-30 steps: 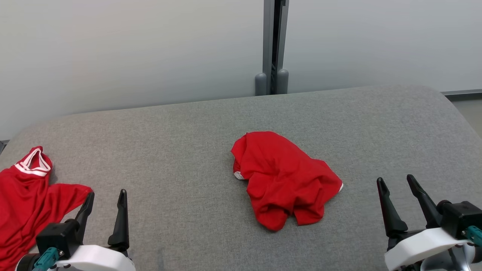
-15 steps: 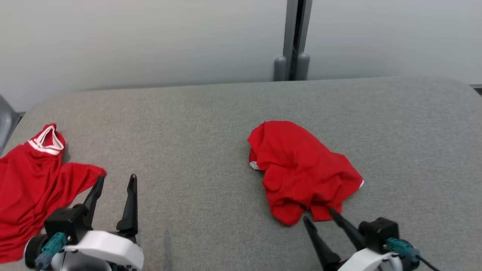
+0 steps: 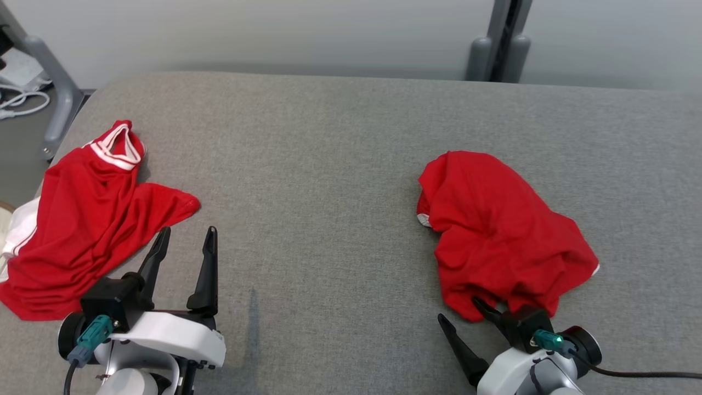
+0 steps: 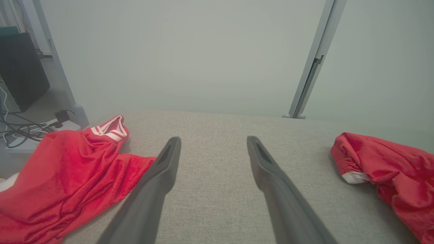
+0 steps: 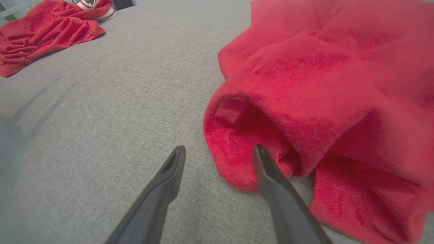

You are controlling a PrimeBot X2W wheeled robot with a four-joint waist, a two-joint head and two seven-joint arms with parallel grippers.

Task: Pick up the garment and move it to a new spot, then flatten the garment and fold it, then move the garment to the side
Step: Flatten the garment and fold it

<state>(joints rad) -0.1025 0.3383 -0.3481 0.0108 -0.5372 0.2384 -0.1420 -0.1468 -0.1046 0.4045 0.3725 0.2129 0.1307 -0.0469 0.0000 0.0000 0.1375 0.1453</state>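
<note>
The garment (image 3: 504, 230) is a crumpled red heap on the right half of the grey cloth-covered table (image 3: 329, 164); it also lies at the right edge of the left wrist view (image 4: 390, 162). My right gripper (image 3: 459, 310) is open at the heap's near edge. In the right wrist view the right gripper (image 5: 219, 148) has one fingertip (image 5: 259, 150) against the garment's (image 5: 322, 84) lowest fold, while the other finger is over bare table. My left gripper (image 3: 188, 230) hovers open and empty over the table's left half, its fingers (image 4: 169, 159) spread wide.
A second red garment with a white-trimmed collar (image 3: 88, 219) lies spread at the table's left edge, just left of my left gripper (image 4: 213, 139). A grey post (image 3: 496, 49) stands behind the table. Cables and a frame leg (image 3: 49, 82) are on the floor at the far left.
The head camera has turned left and down, shifting the whole picture. My right gripper has come in from the far right to the garment's near edge. The left gripper has moved slightly down and sideways.
</note>
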